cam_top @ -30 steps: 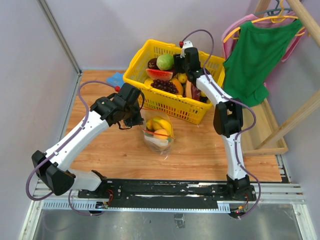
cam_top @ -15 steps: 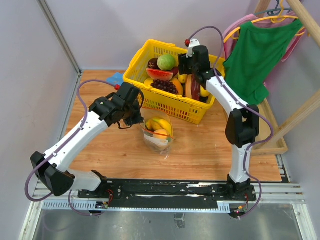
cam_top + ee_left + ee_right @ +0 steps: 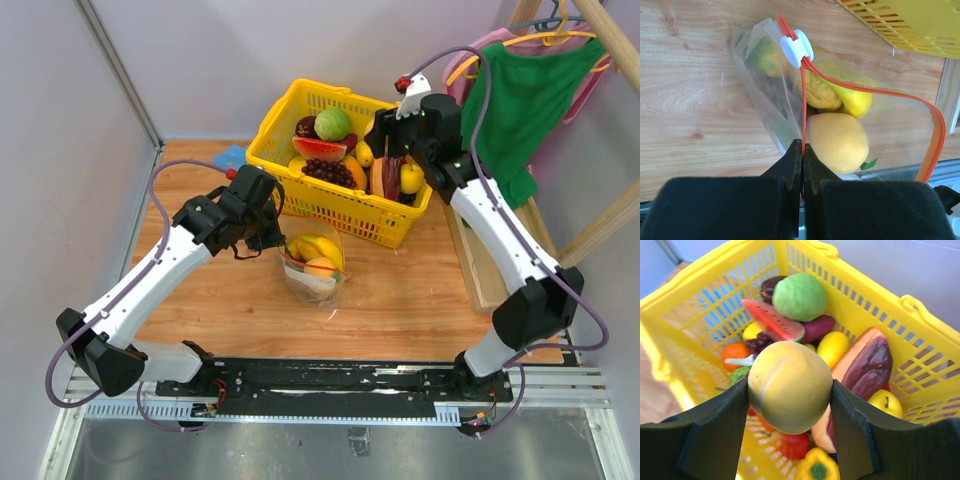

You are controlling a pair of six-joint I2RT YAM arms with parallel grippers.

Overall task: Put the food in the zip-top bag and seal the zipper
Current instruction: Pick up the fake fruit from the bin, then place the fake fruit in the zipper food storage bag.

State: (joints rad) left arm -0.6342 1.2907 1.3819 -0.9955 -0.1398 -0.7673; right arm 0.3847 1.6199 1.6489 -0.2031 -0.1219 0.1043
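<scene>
The clear zip-top bag [image 3: 315,262] stands on the wooden table in front of the basket, mouth open. It holds a yellow-orange fruit [image 3: 837,142], a banana [image 3: 855,97], a tan wrinkled ball [image 3: 822,95] and a green fruit [image 3: 765,55]. My left gripper [image 3: 803,150] is shut on the orange-red zipper [image 3: 803,100], below its white slider [image 3: 796,47]. My right gripper [image 3: 789,387] is shut on a round yellow-tan fruit [image 3: 790,375] and holds it above the yellow basket [image 3: 880,300].
The basket [image 3: 330,215] holds a watermelon slice [image 3: 772,320], a green round fruit [image 3: 800,296], dark grapes and several other toy foods. A blue cloth [image 3: 232,157] lies behind the basket's left. A green garment [image 3: 520,110] hangs on a wooden rack at the right.
My right arm has swung its elbow out to the right and drawn the gripper up and right over the basket. My left gripper has stayed on the bag's zipper.
</scene>
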